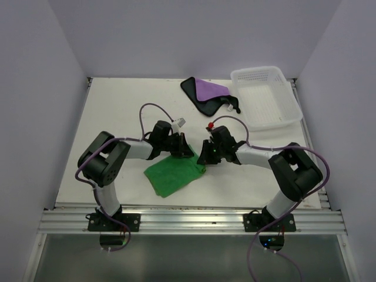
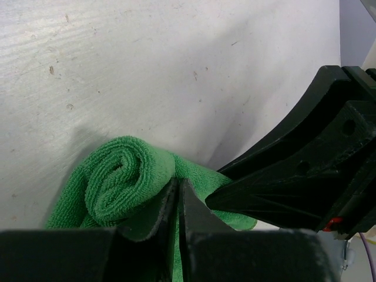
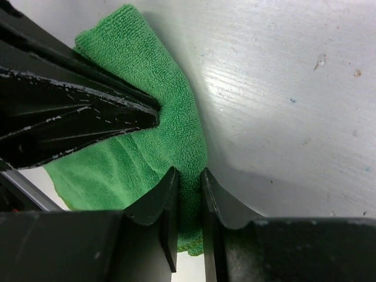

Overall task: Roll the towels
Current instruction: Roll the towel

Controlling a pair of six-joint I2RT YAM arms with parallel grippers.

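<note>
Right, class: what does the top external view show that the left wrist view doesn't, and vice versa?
Top external only: the purple towel and the white basket, at the far edge. Left wrist only: the spiral rolled end of the green towel, with the left gripper shut beside it. Both: the green towel, the table and the right gripper.
</note>
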